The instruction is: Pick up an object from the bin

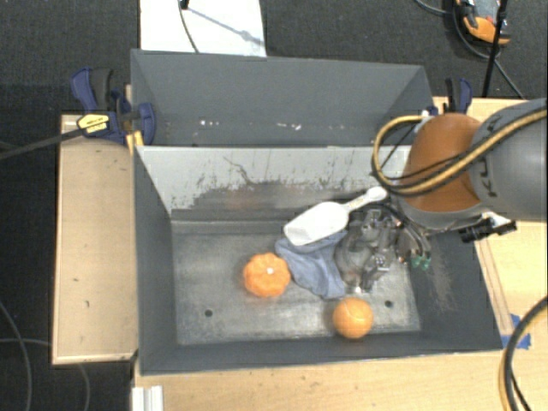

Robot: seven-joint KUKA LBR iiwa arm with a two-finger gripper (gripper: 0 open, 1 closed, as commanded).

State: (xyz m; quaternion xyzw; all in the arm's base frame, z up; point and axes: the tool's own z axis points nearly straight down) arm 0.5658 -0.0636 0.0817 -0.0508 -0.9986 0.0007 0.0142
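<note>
orange ball (pixel 352 318) just beside gripper (pixel 368 274), near blue cloth (pixel 312 269)

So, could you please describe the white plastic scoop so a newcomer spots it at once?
Look in the grey metal bin, toward its back wall. Beside the gripper, the white plastic scoop lies at the far edge of a crumpled blue cloth. It alone is white and long-handled.

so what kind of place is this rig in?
Likely a robotics lab bin-picking cell: a grey metal bin, a robot arm reaching into it, and loose props like a white scoop and blue cloth.
</note>
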